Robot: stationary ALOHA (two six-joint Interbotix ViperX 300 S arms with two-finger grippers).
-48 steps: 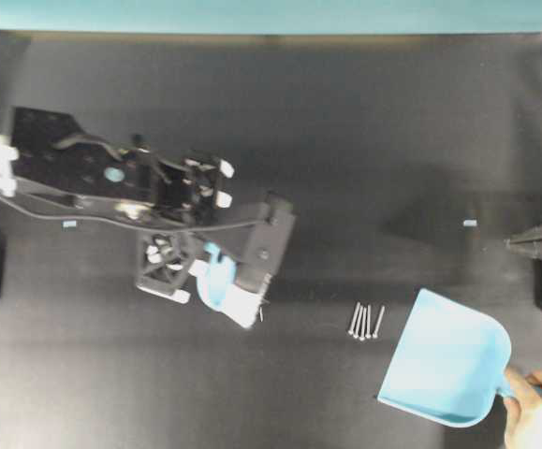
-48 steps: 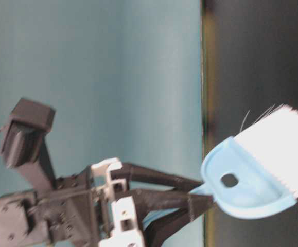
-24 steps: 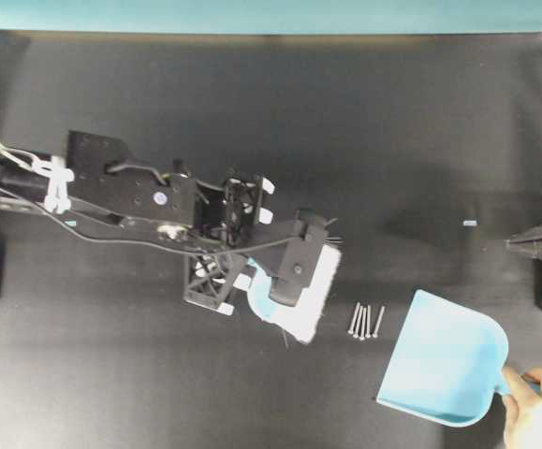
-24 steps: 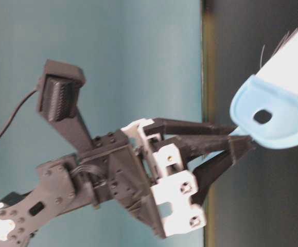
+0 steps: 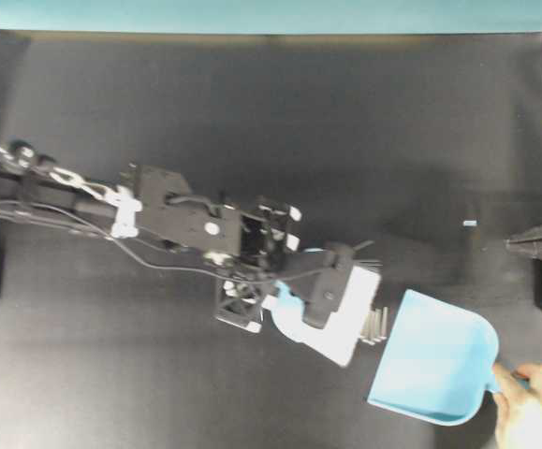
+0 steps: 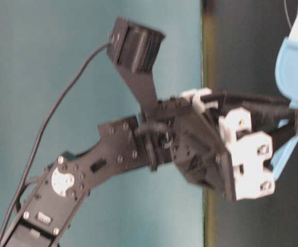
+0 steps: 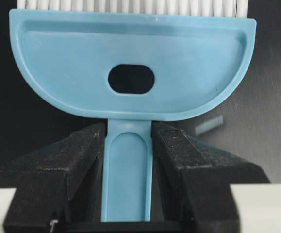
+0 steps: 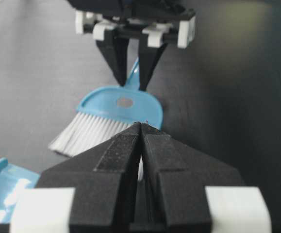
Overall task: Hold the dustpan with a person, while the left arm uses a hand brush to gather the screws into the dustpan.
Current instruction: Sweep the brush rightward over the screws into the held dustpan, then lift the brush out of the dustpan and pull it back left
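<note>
Lt-blue plastic hand brush (image 7: 130, 73): oval hole, white bristles, handle clamped in left tool (image 7: 129, 179).

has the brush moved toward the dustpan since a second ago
Yes. In the overhead view the hand brush has swept rightward, its bristles now reaching the screws beside the dustpan.

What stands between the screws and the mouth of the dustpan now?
Nothing visible does. The screws lie on bare black table between the hand brush bristles and the open mouth of the dustpan, which the person holds by its handle.
</note>
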